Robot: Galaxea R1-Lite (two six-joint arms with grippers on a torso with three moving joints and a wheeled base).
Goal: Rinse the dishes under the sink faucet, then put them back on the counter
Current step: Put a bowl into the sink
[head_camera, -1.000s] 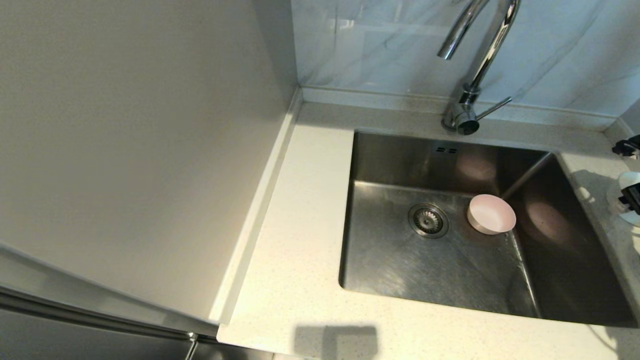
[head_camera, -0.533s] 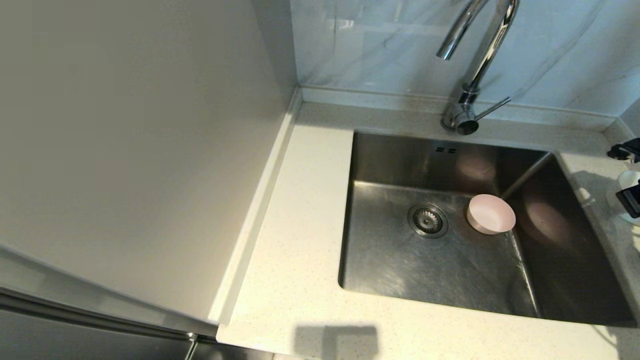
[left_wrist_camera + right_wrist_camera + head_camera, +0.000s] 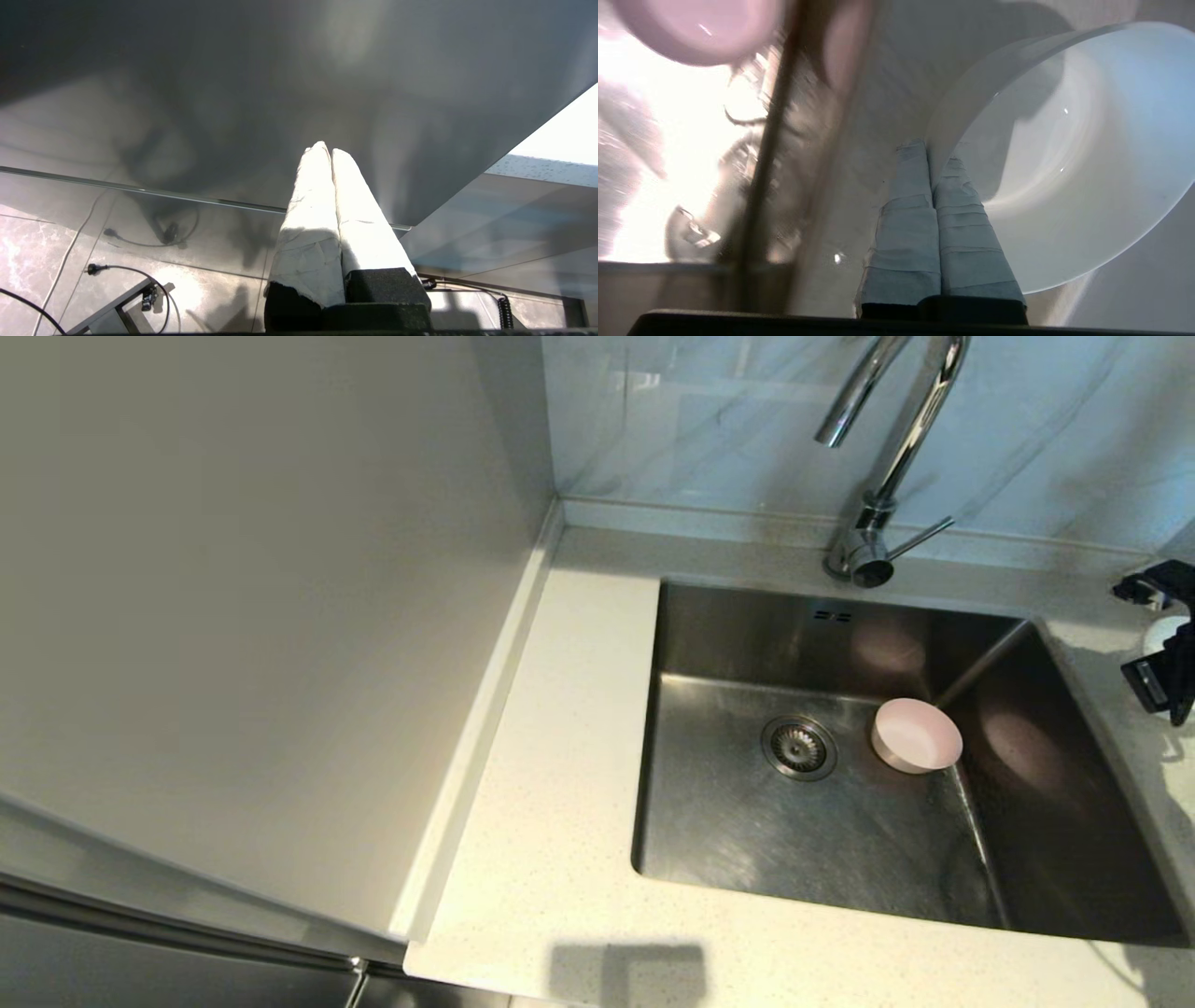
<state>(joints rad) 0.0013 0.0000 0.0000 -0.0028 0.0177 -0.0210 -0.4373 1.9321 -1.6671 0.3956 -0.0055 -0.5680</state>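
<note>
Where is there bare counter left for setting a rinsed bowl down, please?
The counter lies bare left of the sink, up to the tall panel, and along the sink's front edge. The strip behind is narrow and holds the faucet. Right of the sink is crowded: the right claw is shut on the white bowl there. The pink bowl sits in the basin.

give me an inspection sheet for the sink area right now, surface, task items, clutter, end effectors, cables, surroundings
Surface: speckled counter around steel sink.
Job's things: pink bowl on sink floor beside drain; white bowl tilted, rim pinched by right end effector; faucet shows no water.
Clutter: nothing seen.
End effectors: right shut on white bowl at counter's right edge; left end effector shut, empty, parked in front of the cabinet panel.
Cables: loose cables on floor.
Surroundings: marble tiles, cabinet panel.
</note>
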